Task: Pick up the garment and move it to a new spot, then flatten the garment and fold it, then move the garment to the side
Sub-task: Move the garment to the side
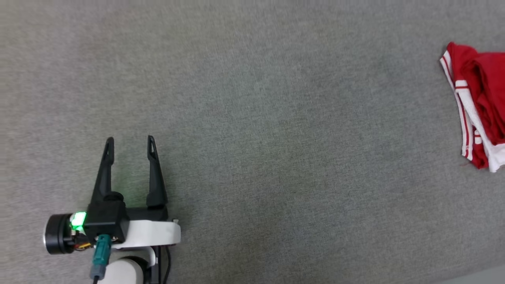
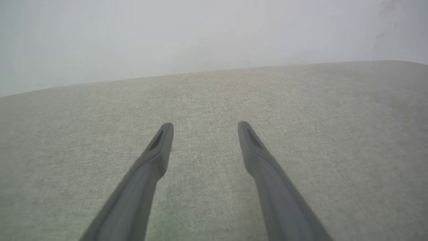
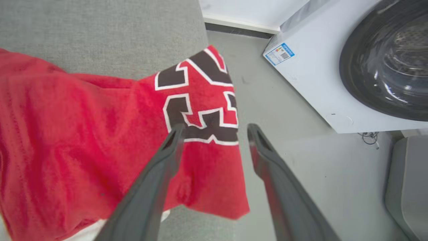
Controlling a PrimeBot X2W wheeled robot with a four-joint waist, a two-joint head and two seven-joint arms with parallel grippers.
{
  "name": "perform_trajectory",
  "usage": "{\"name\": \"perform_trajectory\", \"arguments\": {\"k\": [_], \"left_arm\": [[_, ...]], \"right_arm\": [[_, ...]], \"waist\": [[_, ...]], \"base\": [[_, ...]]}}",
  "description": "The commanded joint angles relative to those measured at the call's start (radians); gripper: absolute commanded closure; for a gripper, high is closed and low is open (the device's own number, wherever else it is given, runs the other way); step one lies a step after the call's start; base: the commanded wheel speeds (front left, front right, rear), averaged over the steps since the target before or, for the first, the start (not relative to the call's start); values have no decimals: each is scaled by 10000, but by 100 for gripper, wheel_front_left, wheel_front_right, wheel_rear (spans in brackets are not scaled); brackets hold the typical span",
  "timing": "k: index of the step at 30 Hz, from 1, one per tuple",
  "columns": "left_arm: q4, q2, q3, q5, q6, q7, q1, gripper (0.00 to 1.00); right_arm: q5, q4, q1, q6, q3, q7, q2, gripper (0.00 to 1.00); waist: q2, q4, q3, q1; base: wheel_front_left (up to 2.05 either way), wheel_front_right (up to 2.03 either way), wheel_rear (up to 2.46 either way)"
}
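The garment is a bunched red jersey with white striped trim, lying at the far right edge of the grey fabric surface. In the right wrist view the garment shows its black, white-outlined "23", and one corner hangs past the surface's edge. My right gripper hovers over that corner, open, its fingers spread wide and gripping no cloth. My left gripper is open at the lower left, far from the garment, with only bare surface between its fingers.
A white front-loading washing machine with a dark round door stands on the pale floor beyond the surface's right edge. A grey object sits lower right. A pale wall rises behind the surface.
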Motion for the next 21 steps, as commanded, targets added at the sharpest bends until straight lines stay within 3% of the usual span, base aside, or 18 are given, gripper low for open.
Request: {"name": "perform_trajectory", "arguments": {"k": [1,6,13,18,21], "left_arm": [[22,18,-60,-34,25,-22,101,0],[135,-40,-219,-174,222,-22,551,0],[128,-82,-392,-324,438,-22,1205,0],[189,-95,-430,-392,470,-22,1552,0],[249,-100,-440,-441,475,-22,1725,0]], "right_arm": [[-307,77,-141,-15,-48,-257,5,0],[-1656,480,-363,-15,-748,-2253,420,0],[-2832,243,-43,-15,-1965,-5175,1651,0],[-3481,-674,547,-13,-2511,-5861,2712,0],[-3784,-1872,1127,-13,-2876,-5912,3394,0]], "waist": [[0,139,-372,-1],[0,409,-1270,-1],[0,869,-2216,-1],[0,1180,-2697,-1],[0,1344,-2953,-1]], "base": [[0,0,0],[0,0,0],[0,0,0],[0,0,0],[0,0,0]]}}
